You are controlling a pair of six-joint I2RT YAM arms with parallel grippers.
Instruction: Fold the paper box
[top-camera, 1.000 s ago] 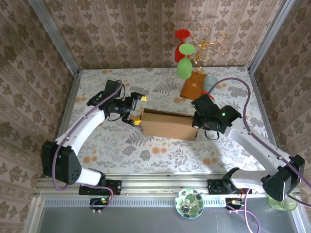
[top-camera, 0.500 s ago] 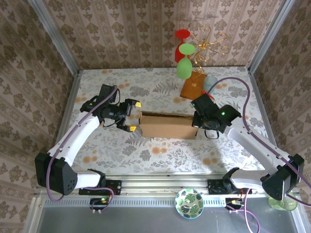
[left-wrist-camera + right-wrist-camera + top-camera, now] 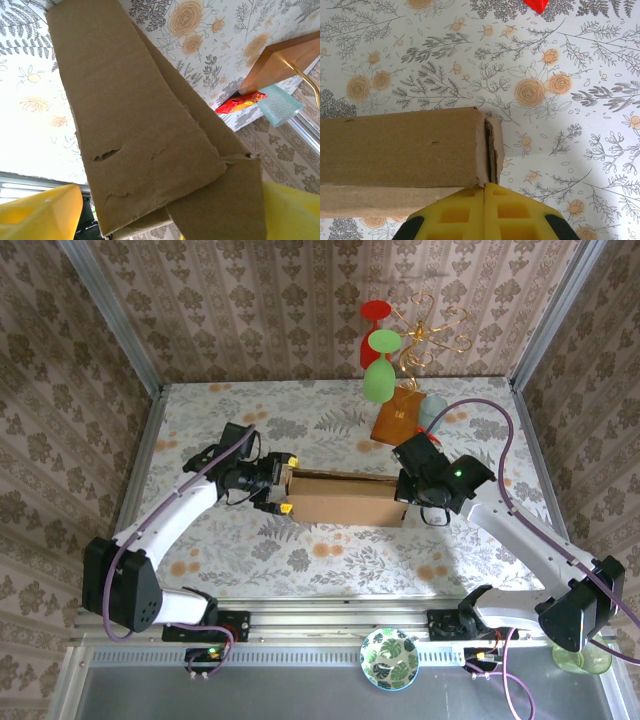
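Table cover — pale cloth printed with grey ferns and orange roses. Orange-brown packet at the far right, just beside a pale ribbed glass; a red wrapper lies at the packet's foot. Gold wire rack behind them — a red goblet and a green one on it. Green leaf-print plate on the near rail

No lettering, label, brand or number can be read anywhere. The paper box shows bare brown cardboard on every visible face. The red packet in the left wrist view may carry print, but it is too blurred to read.
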